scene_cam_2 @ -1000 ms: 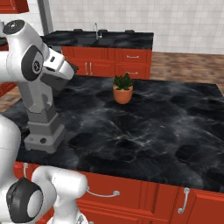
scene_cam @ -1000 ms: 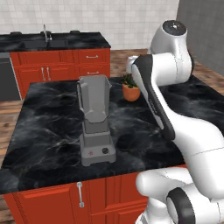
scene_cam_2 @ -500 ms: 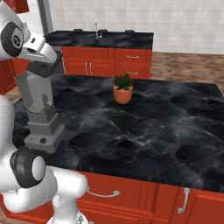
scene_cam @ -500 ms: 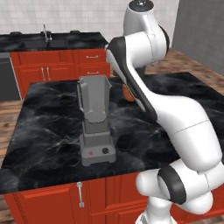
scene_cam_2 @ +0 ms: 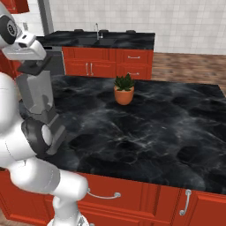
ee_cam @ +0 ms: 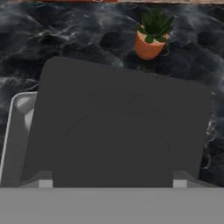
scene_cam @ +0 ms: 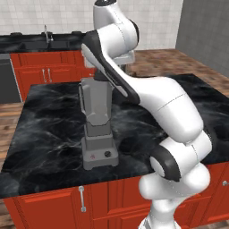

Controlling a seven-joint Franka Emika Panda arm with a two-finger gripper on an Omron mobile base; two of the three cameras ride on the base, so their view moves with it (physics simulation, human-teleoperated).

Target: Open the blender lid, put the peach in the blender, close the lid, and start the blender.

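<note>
Left base view: the blender (scene_cam: 97, 127) stands upright on the black marble surface (scene_cam: 40, 129) of the kitchen island, toward its near edge, with the black knob and small red button on its square base facing the camera. The white arm arches over from the lower right, and its wrist comes down right at the top of the jar, so the blender lid is hidden behind it here. The fingers cannot be made out in this view.

Right base view: the blender (scene_cam_2: 40, 103) shows at the left edge, partly behind the robot's body. The end effector (scene_cam_2: 36, 66) sits directly above the jar's rim, very close to the top. A terracotta pot with a green plant (scene_cam_2: 124, 90) stands well apart from the blender, farther back on the surface (scene_cam_2: 167, 132).

Hand view: the camera looks straight down on the blender lid (ee_cam: 118, 127), a dark grey squarish cap directly beneath the hand. Two small fingertips (ee_cam: 45, 183) show at the bottom, spread wide apart near the lid's opposite sides and clamped on nothing. The potted plant (ee_cam: 150, 37) sits beyond the lid on the marble.
</note>
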